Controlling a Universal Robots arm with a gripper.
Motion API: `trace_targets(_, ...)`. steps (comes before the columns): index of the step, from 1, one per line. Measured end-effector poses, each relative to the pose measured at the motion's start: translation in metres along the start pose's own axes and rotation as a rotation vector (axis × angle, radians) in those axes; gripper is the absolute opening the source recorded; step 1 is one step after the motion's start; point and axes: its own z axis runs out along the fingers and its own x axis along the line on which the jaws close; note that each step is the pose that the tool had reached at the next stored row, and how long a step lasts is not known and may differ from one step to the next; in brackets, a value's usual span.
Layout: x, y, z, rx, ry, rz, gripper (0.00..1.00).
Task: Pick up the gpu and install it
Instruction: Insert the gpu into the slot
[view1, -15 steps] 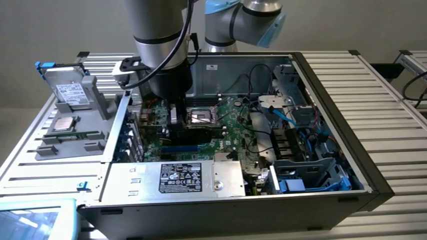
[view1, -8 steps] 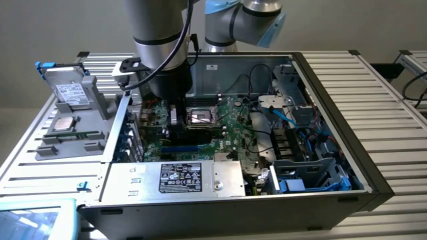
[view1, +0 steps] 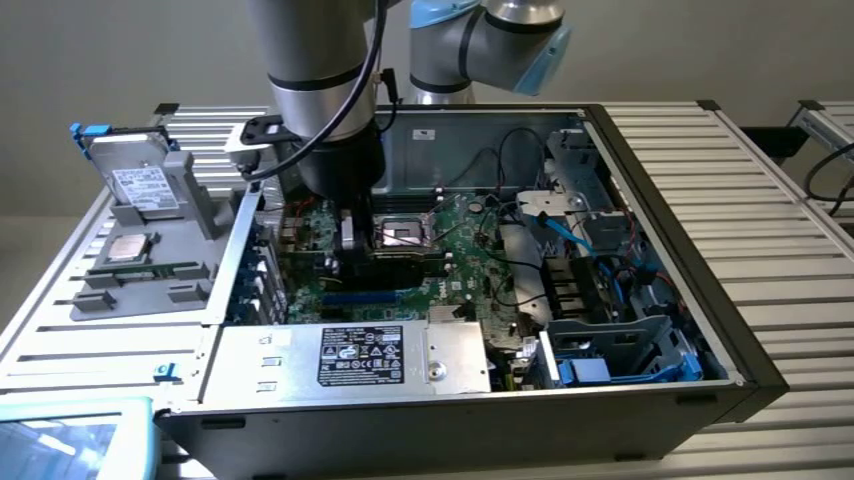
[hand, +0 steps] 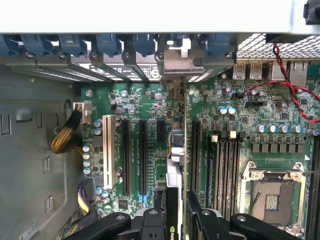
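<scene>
Gripper (hand: 177, 222), lowered into the open computer case (view1: 667, 130), with its two black fingers (hand: 150, 225) partly closed on the gpu (hand: 176, 170). The card stands on edge over the green motherboard (hand: 150, 100), its end toward the row of blue slot latches (hand: 107, 45). Black expansion slots (hand: 143, 155) and a white slot (hand: 108, 150) lie on one side of it, memory slots (hand: 222, 170) and the empty CPU socket (hand: 272, 195) on the other. Whether its edge sits in a slot cannot be told. A red-and-black wire (hand: 290, 90) crosses near the socket. The power supply (view1: 354, 357) walls the near side. A hard drive (view1: 140, 185) stands outside the case, at the exterior view's left.
</scene>
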Motion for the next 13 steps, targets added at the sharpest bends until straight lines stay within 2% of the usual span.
trace_targets(13, -0.0003, 0.0020, 0.0063, -0.0003, 0.0007, 0.004, 0.27)
